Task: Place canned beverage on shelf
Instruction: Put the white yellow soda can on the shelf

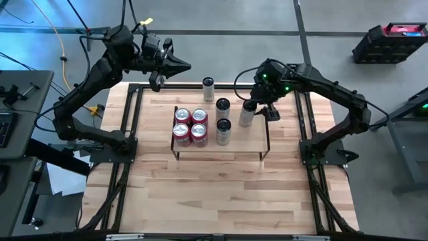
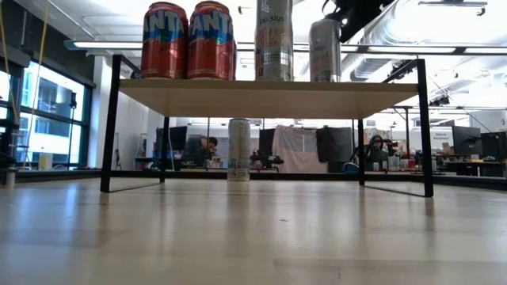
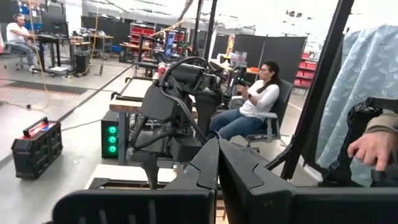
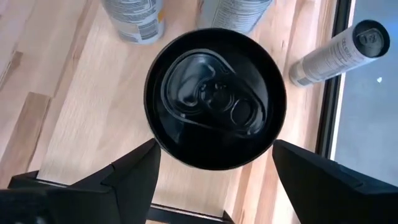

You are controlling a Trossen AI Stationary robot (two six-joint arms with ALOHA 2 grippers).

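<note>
The shelf (image 1: 247,144), a light-wood board on a black wire frame, stands mid-table. On it stand several red cans (image 1: 190,124) at its left end and two silver cans (image 1: 223,105) (image 1: 223,131) beside them. A slim silver canned beverage with a black top (image 4: 214,99) stands near the shelf's far right (image 1: 247,115) (image 2: 325,49). My right gripper (image 1: 253,107) is over it, fingers on either side. My left gripper (image 1: 175,65) hangs shut and empty above the table's far left corner (image 3: 217,155). My right gripper has the canned beverage between its two fingers (image 4: 134,174), which are still part open and not yet closed on the can. The fingers slant down from the far right. The can stands about upright with its base on the shelf board (image 2: 325,81).
Another silver can (image 1: 208,88) stands on the table just beyond the shelf's far edge (image 2: 238,149). Black rails (image 1: 304,120) run along the table's sides. The near half of the table (image 1: 221,194) is bare wood. A seated person (image 3: 258,99) and a hand (image 3: 373,146) show in the room.
</note>
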